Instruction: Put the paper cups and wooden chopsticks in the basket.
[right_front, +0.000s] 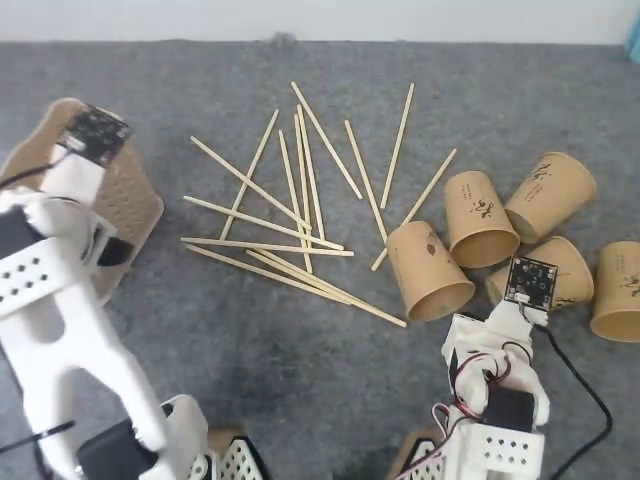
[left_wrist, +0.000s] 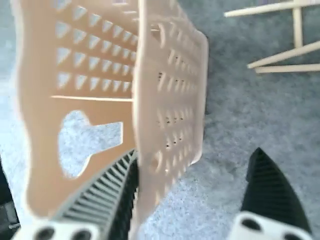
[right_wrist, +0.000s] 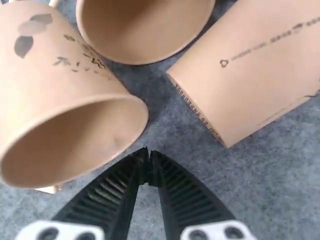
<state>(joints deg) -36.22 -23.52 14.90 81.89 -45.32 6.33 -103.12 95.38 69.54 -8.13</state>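
A grey carpet-like bench (right_front: 300, 390) runs up to a pale wall at the far edge. The white left arm (right_front: 60, 300) stands over the perforated tan basket (right_front: 135, 200) at the left side. The left fingers (left_wrist: 270, 185) are spread wide, one inside the basket and one outside, with its wall (left_wrist: 170, 115) between them; they clamp nothing. The right arm (right_front: 500, 400) is at the near right. The right fingers (right_wrist: 175, 190) are closed tip to tip and empty, just beside the rim of the nearest paper cup (right_wrist: 55, 100). Five paper cups (right_front: 478, 218) lie on their sides in a cluster on the right. The wooden chopsticks (right_front: 300, 190) are scattered crisscross in the middle, between basket and cups.
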